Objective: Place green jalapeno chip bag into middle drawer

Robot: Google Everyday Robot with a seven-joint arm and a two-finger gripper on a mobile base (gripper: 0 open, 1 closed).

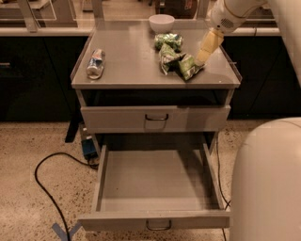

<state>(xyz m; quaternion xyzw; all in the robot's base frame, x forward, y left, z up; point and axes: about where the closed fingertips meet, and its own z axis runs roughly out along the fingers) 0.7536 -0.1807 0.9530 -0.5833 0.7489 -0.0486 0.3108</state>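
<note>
Green jalapeno chip bag: on the cabinet top, just in front of the white bowl.
Gripper: front-right of the bowl, beside a darker green bag; whether it is apart or together, cannot tell.
Middle drawer: far below the bowl, pulled open.
Handling: likely light, crinkly, slippery; pinch a crumpled fold mid-bag.

The gripper, low over the counter, hangs from an arm cut off above. The label on the can is unreadable.
</note>
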